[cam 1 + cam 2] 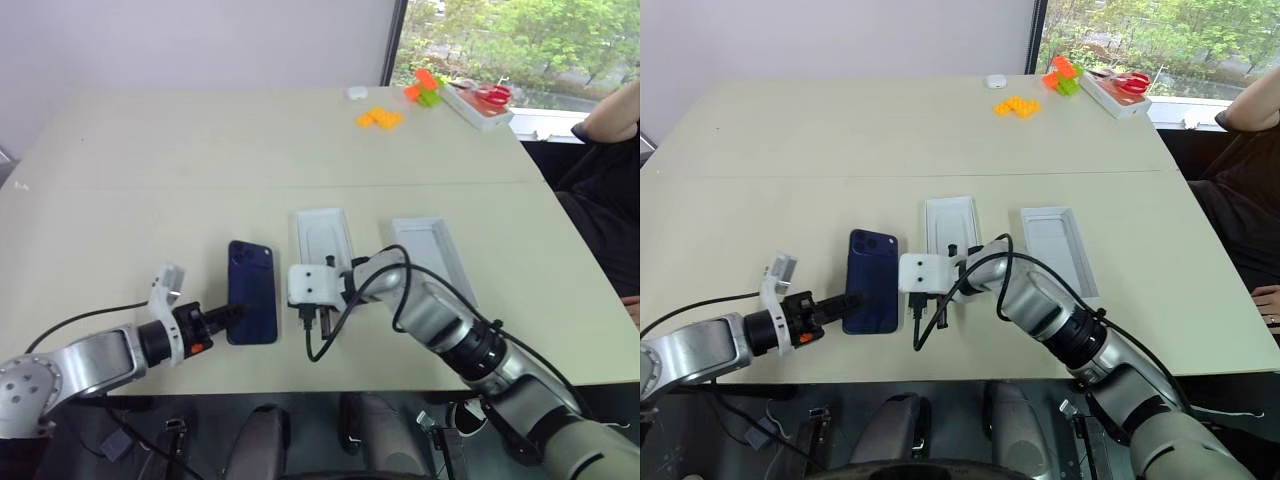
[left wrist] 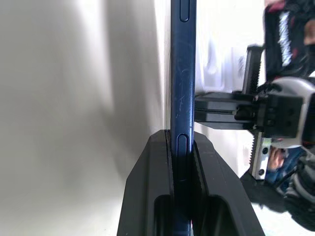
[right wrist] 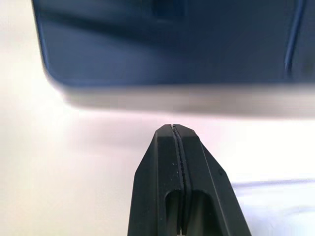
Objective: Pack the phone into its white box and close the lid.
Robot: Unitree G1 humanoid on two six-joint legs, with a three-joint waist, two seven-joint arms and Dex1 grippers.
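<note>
Left hand [image 2: 183, 147] grips phone [image 1: 252, 290] by its edge just above table [image 1: 200, 170].

A broad pale beige desk [image 1: 200, 150] has a thin seam running across its middle. At its far end, near the window, lie a cluster of yellow-orange plastic blocks [image 1: 379, 118], orange and green blocks [image 1: 425, 87] just beyond them, a small white rounded object [image 1: 356, 92], and a long white tray with red contents [image 1: 478, 103]. A person's dark-sleeved arm [image 1: 610, 115] shows at the desk's right.

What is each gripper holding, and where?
The left gripper pinches the phone at its near long edge. The right gripper is shut, holding nothing.
</note>
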